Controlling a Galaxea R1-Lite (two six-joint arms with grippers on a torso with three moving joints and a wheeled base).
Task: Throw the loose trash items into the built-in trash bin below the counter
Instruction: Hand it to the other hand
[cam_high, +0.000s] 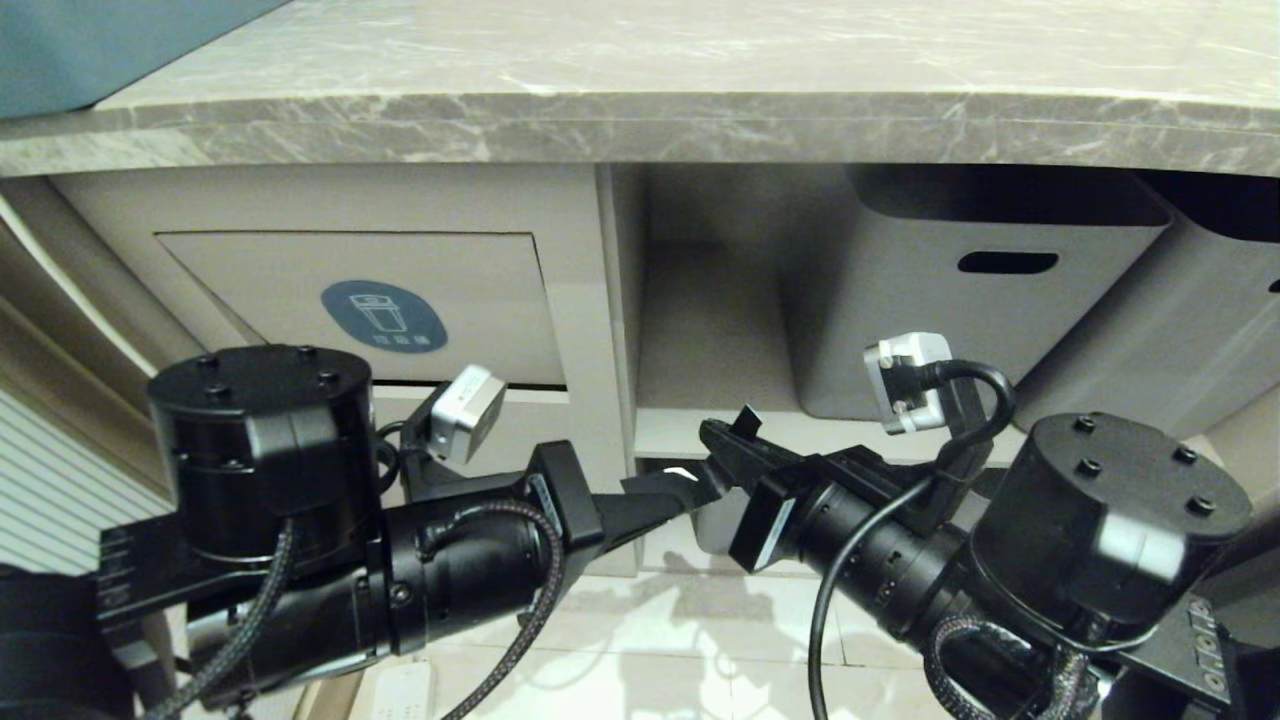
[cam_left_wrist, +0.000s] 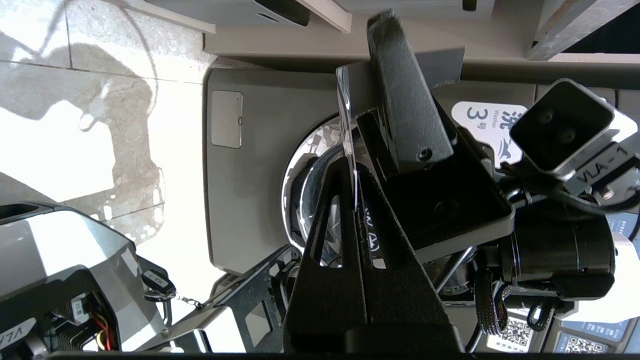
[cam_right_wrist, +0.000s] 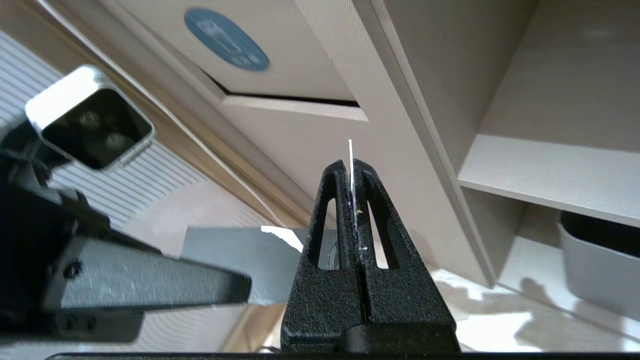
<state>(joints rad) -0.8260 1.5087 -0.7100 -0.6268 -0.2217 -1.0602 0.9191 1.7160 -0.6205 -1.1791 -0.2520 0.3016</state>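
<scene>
Worktop (cam_high: 640, 120) runs across the top, a thick grey marble slab, and I'm crouched well under its front edge. Below it on my left is the bin (cam_high: 300, 270), a beige cabinet front with the rectangular flap and its round blue sticker (cam_high: 383, 315). There's a dark gap along the flap's lower edge. I can't see inside the bin.

To the right of the bin is an open shelf bay, then two grey tubs (cam_high: 960, 300) with slot handles, side by side. What's in them I can't tell from here.

Both my arms reach in low and meet in front of the post between bin and shelf bay, above the pale floor tiles (cam_high: 650, 620).

My left tool (cam_high: 690, 490) is clenched, fingers pressed together on a thin sheet that I see only edge-on between them. My right tool (cam_high: 722, 438) sits tip to tip with it, just above, and it's clenched too: a thin scrap (cam_right_wrist: 351, 150) stands edge-on between its fingers, poking out just past the tips.

From my right wrist, a flat grey sheet (cam_right_wrist: 225, 260) shows at the left tool's finger and passes behind my right tool. One piece shared or two, I can't tell.

The scrap is well below the sticker, off the flap's lower right corner, not touching the bin.
</scene>
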